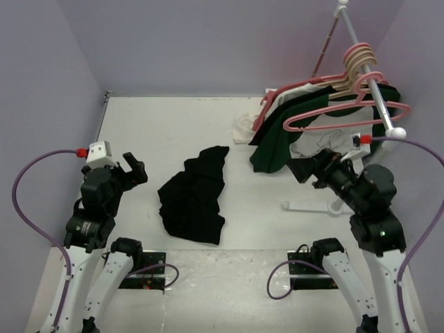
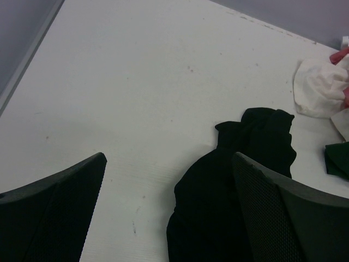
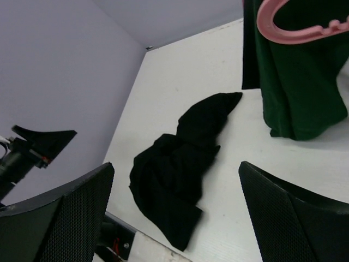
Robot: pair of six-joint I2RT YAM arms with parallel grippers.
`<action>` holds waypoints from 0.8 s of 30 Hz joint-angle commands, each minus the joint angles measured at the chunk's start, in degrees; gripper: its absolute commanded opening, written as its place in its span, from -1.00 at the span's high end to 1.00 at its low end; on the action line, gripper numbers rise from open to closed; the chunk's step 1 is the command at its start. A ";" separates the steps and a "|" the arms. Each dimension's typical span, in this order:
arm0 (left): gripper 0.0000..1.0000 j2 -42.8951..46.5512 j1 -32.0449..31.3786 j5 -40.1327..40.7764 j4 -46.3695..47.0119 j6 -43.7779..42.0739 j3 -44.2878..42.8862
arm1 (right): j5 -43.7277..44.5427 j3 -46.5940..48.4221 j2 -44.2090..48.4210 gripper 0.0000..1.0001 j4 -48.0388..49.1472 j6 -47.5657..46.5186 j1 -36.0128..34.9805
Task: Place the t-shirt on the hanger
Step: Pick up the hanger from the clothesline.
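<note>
The black t-shirt (image 1: pixel 194 200) lies crumpled on the white table (image 1: pixel 159 132), midway between the arms. It also shows in the left wrist view (image 2: pixel 229 185) and in the right wrist view (image 3: pixel 180 164). The empty pink hanger (image 1: pixel 345 118) hangs on the rack's rod at the back right; its lower end shows in the right wrist view (image 3: pixel 294 34). My left gripper (image 1: pixel 137 170) is open and empty, left of the t-shirt (image 2: pixel 169 158). My right gripper (image 1: pixel 300 171) is open and empty, right of the t-shirt and below the hanger (image 3: pixel 177 166).
A dark green shirt (image 1: pixel 274 142) hangs on one of the cream hangers (image 1: pixel 357 55). A white cloth (image 1: pixel 243 128) lies behind it. The rack's white base (image 1: pixel 312 207) sits near my right arm. Purple walls surround the table.
</note>
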State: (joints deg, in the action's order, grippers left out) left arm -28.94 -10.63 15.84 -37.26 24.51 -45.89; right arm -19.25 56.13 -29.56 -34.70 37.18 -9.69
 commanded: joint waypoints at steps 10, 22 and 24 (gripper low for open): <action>-1.00 2.51 0.09 -0.40 4.63 0.48 1.10 | 37.15 11.09 -23.07 -0.67 10.34 16.42 -8.83; -1.00 2.64 -0.07 -2.11 5.03 -0.06 1.33 | 68.39 29.77 -42.65 -0.57 -6.89 23.62 -18.78; -1.00 3.00 -0.20 -2.11 5.03 -0.08 1.42 | 70.44 31.99 -44.65 -0.49 -10.12 25.14 -18.78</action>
State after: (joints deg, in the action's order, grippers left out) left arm -26.68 -10.63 14.52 -34.82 24.49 -45.10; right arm 39.60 83.45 -71.69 -37.19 56.70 -28.25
